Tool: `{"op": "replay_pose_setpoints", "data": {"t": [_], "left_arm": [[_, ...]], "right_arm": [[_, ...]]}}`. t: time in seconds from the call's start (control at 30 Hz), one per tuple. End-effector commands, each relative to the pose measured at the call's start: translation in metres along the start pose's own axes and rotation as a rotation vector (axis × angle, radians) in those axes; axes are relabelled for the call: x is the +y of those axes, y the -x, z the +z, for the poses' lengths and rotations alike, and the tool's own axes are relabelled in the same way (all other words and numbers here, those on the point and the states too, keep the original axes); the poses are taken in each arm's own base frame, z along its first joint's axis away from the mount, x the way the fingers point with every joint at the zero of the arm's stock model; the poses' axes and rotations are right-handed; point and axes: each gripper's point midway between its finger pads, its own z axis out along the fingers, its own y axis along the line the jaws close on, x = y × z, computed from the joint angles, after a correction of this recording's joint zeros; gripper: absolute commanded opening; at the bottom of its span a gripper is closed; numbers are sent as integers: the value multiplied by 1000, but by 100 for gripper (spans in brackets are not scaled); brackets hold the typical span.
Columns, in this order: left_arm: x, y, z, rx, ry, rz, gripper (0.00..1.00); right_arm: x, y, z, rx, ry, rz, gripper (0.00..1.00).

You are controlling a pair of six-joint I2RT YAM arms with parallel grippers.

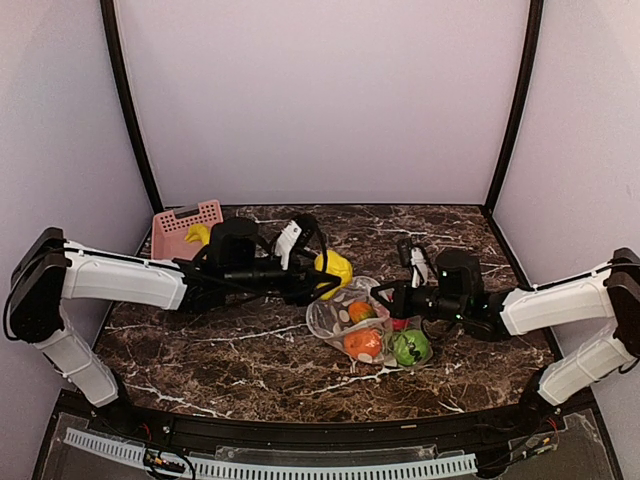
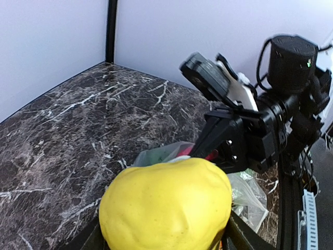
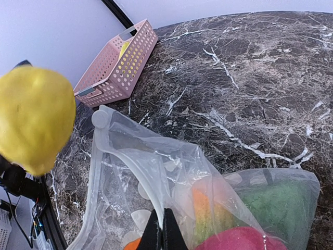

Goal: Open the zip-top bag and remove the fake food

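Nearest the arm bases, toward 5 o'clock on the marble table [image 1: 230, 350], a green ball [image 1: 410, 347] and an orange ball [image 1: 363, 343] lie inside the zip-top bag [image 1: 330, 318], pressing against its clear, dotted plastic. A second orange ball [image 1: 360, 311] and a pink-red ball [image 1: 399, 323] sit just behind them in the same bag, which lies crumpled on the table right of centre. At the bag's 1 o'clock edge, the right pincer [image 1: 385, 297] is clenched on a fold of the plastic; its wrist view shows the dark fingertips [image 3: 162, 232] pinched together on the film, with the bag's mouth gaping toward 10 o'clock. At 11 o'clock from the bag, outside it and just beside its opening, the left pincer [image 1: 322, 272] grasps a lumpy yellow fruit [image 1: 335, 268], which fills the lower part of the left wrist view with a dark finger on each side. Farthest off, at the table's 10 o'clock corner, stands the pink basket [image 1: 185, 228], well apart from the bag, with a yellow piece [image 1: 197, 235] lying inside it.
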Motion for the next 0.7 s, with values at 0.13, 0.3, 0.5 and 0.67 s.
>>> {"op": "replay_pose_setpoints", "data": {"t": [0.13,0.3,0.5,0.67], "left_arm": [[106,49,-80,-127,312,-288,47],[179,42,-145,-140,573,-372,47],[254,14,-216,-100,872,-506,48],[310,-17,-269,-90,1088,-648,48]], "right_arm": [[2,2,-5,-15,3,-20,0],[3,3,-6,-17,4,-21,0],[4,4,-7,-21,6,-25,0],[4,4,-6,-20,12,-26,0]]}}
